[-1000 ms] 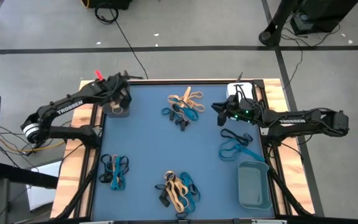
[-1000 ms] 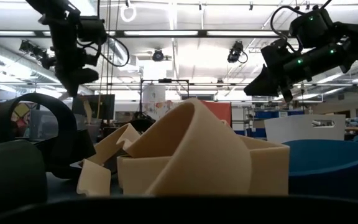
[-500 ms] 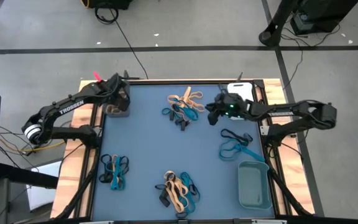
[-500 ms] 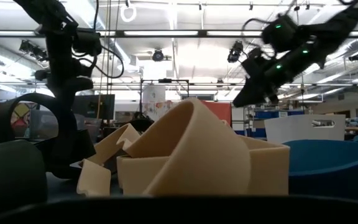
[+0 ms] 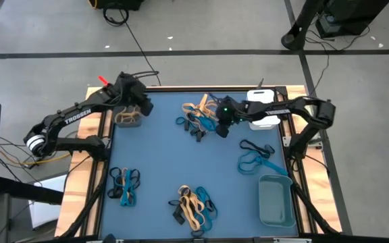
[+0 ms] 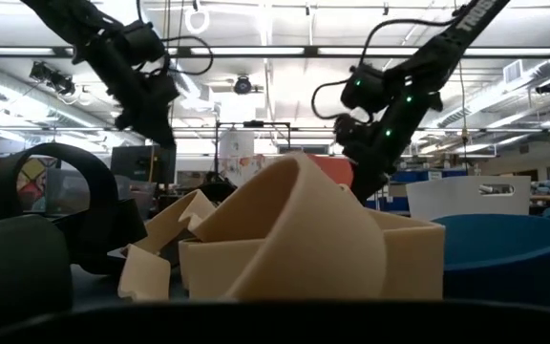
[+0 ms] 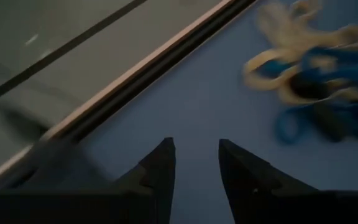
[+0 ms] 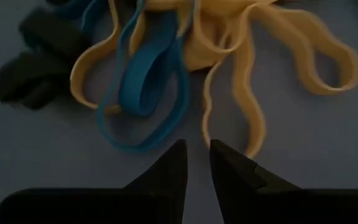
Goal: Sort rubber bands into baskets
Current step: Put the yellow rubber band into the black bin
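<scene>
Tan, blue and black rubber bands (image 5: 200, 115), thin limp loops, lie knotted in a heap near the blue mat's (image 5: 161, 155) far edge. Just beside it the right gripper (image 8: 194, 163) hovers, jaws narrow and empty; it could drag up several colours together (they interlock). Beside the dark grey rectangular basket (image 5: 128, 119) left of the heap, the left gripper (image 7: 194, 163) hangs part-open, empty.

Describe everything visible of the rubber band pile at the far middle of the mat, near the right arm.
The far-middle pile is a loose tangle of thin flexible loops on the blue mat: tan bands sprawling widest, blue ones threaded through them, and a few black ones at one edge. The loops lie flat and overlapping, unsorted, outside any basket. The right tool hovers just beside the pile, fingers slightly apart, holding nothing; whether it touches a band cannot be told.
</scene>
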